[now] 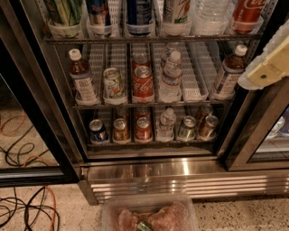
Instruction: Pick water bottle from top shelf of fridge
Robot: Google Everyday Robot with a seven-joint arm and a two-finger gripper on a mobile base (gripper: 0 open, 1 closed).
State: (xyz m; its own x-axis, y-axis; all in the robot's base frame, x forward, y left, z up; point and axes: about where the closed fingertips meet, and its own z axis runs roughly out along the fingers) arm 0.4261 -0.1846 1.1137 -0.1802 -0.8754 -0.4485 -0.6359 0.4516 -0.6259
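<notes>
Fridge (149, 169) fills the view, with three wire racks. The top shelf (153, 39) runs along the upper edge. My claw (266, 67) hangs at far right, over the door frame and level with the middle rack. I cannot tell how far open it is or whether it holds anything. Water bottle (210, 16) stands upright on the top shelf, between a white can (176, 11) and a red cola drink (246, 13). It lies up and left of the claw. My judgement: rise first, then reach left and inward.

A pale speckled floor (244, 217) ran along the bottom of the frame under warm, dim light. Black and orange cables (28, 211) lay tangled at the lower left. A clear plastic tub (149, 199) sat at bottom centre. The gripper (265, 73) hung at the right edge.
</notes>
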